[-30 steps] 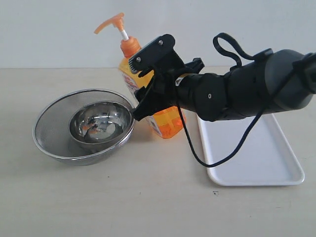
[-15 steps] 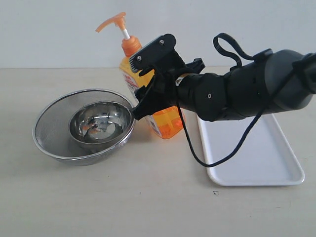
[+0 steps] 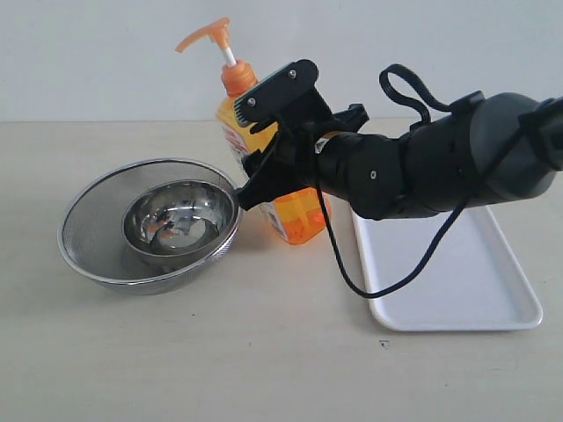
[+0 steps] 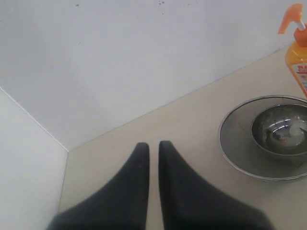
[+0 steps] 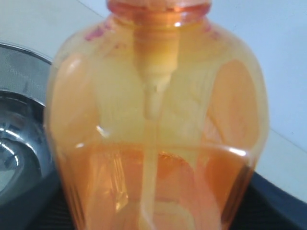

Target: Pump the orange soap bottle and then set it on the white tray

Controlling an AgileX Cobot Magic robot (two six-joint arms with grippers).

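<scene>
The orange soap bottle (image 3: 297, 215) leans with its pump head (image 3: 208, 35) toward the left, between the strainer and the white tray (image 3: 466, 281). My right gripper (image 3: 248, 156) is shut on the bottle's body, one black finger above the label and one below. Up close in the right wrist view, the translucent bottle (image 5: 158, 120) fills the space between the jaws of the right gripper (image 5: 156, 213). The left gripper (image 4: 153, 146) hovers over bare table far to the left, fingers nearly touching, holding nothing. Its camera catches the bottle (image 4: 297, 52) at the frame's edge.
A round steel bowl (image 3: 180, 215) sits inside a mesh strainer (image 3: 92, 220) just left of the bottle. The same strainer (image 4: 240, 143) shows in the left wrist view. A black cable (image 3: 396, 281) hangs from the right arm over the tray's left edge.
The bottle and my right gripper have shifted slightly right, toward the tray, and the pump head has risen a little. Bowl, strainer and tray have not moved.
</scene>
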